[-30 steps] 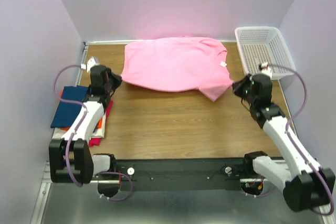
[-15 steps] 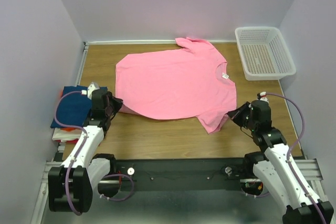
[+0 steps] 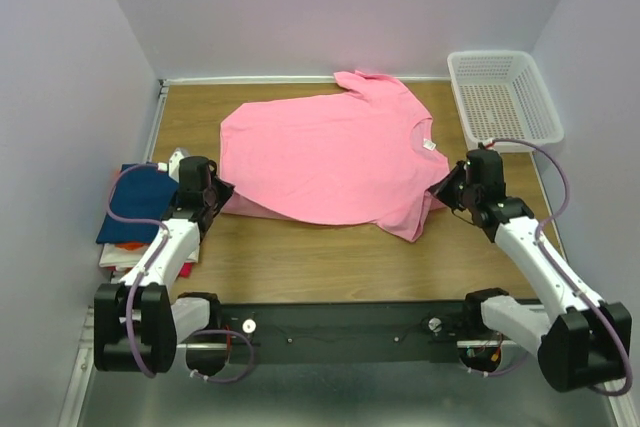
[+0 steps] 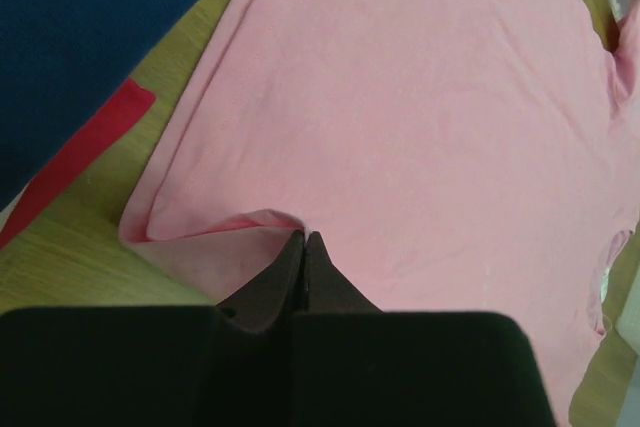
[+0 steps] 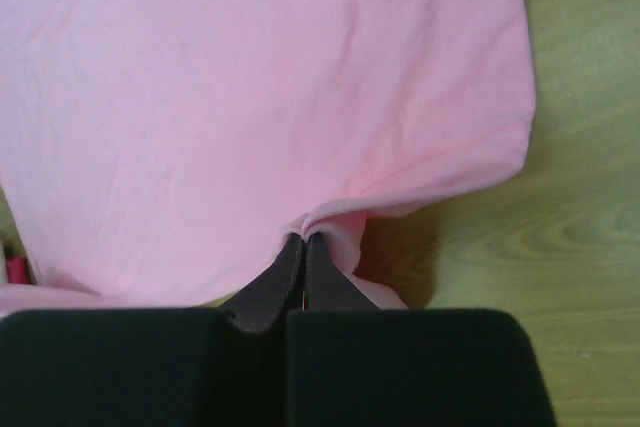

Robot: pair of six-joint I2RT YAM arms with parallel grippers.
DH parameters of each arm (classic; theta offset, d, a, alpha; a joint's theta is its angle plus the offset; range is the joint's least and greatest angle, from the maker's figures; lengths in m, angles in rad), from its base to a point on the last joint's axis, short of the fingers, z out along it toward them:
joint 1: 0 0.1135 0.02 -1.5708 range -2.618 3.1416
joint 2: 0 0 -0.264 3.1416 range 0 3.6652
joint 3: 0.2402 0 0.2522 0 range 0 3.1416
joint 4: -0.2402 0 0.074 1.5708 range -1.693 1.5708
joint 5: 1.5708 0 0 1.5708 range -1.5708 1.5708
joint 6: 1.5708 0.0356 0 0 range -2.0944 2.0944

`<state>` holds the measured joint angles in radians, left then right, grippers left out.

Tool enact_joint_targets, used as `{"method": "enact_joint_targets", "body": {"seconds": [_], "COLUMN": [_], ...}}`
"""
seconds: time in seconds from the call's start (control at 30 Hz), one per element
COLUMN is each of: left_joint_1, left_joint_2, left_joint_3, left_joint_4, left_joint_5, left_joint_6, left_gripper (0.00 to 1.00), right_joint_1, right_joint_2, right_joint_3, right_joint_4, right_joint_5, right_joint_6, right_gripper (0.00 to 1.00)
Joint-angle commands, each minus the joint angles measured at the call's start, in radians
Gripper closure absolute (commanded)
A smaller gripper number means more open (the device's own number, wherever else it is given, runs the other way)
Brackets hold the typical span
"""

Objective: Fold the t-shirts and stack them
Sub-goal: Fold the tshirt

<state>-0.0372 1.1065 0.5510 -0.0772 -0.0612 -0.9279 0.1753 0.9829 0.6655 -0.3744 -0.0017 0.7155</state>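
The bright pink t-shirt [image 3: 330, 157] lies spread on the wooden table, neck label to the right. My left gripper [image 3: 220, 194] is shut on its near left edge; in the left wrist view the fingertips [image 4: 303, 240] pinch a fold of the pink cloth [image 4: 400, 107]. My right gripper [image 3: 440, 192] is shut on the near right edge by the sleeve; in the right wrist view the jaws [image 5: 303, 240] pinch a bunched fold of the shirt [image 5: 250, 87]. A stack of folded shirts, dark blue [image 3: 138, 202] on top, with red and orange below, sits at the left.
A white plastic mesh basket [image 3: 505, 97] stands at the back right corner. Purple walls close in the table on three sides. The dark blue shirt [image 4: 90, 37] and a red one [image 4: 85, 152] show beside the pink hem in the left wrist view.
One second ago the shirt hung bunched further back. Both grippers pulled it toward the near side, spreading it flat, then moved back a little, leaving the near edge slightly folded under.
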Motion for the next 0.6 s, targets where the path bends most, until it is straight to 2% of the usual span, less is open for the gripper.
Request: {"method": "enact_joint_targets", "body": {"seconds": [0.0, 0.2, 0.57], "left_joint_1": [-0.004, -0.004, 0.000], "left_joint_2": [0.064, 0.122, 0.164], "left_joint_3": [0.047, 0.108, 0.164], "left_joint_4": [0.014, 0.005, -0.019], "left_joint_5": [-0.054, -0.084, -0.124], "left_joint_6": [0.011, 0.009, 0.009], "left_gripper": [1.00, 1.00, 1.00], "right_joint_1": [-0.002, -0.003, -0.014], "right_joint_2": [0.135, 0.331, 0.470], "right_joint_3": [0.103, 0.218, 0.385], "right_joint_4": [0.095, 0.138, 0.143], "right_joint_5": [0.077, 0.088, 0.106], "right_joint_6": [-0.048, -0.076, -0.100], "right_gripper": [0.99, 1.00, 1.00]}}
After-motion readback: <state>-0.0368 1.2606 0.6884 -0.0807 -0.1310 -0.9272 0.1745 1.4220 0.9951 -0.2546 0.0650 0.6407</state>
